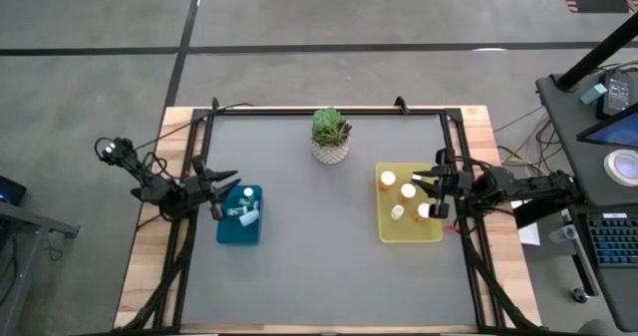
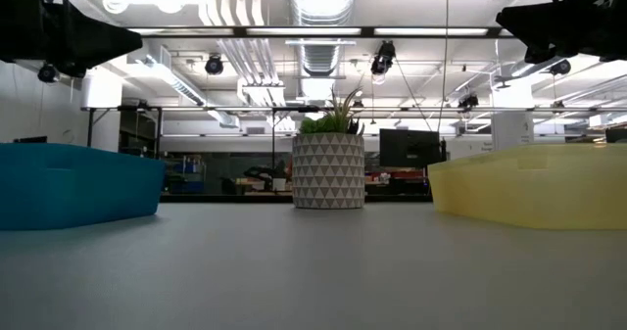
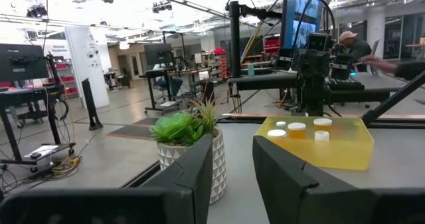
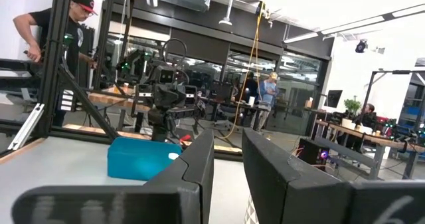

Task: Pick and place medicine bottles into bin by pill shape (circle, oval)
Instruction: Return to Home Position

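A blue bin (image 1: 239,216) stands at the left and holds white bottles (image 1: 247,212). A yellow bin (image 1: 409,204) stands at the right and holds several amber and white bottles with white caps (image 1: 408,190); they also show in the left wrist view (image 3: 297,129). My left gripper (image 1: 220,190) hovers open and empty at the blue bin's left edge. My right gripper (image 1: 430,193) hovers open and empty over the yellow bin's right edge. In the wrist views each gripper's fingers show a gap, left (image 3: 232,177) and right (image 4: 228,174). No bottle shows on the open table.
A white patterned pot with a green succulent (image 1: 330,137) stands at the far middle of the grey table (image 1: 319,276). A black frame (image 1: 329,111) runs along the table's edges. People and desks show in the room beyond (image 4: 60,38).
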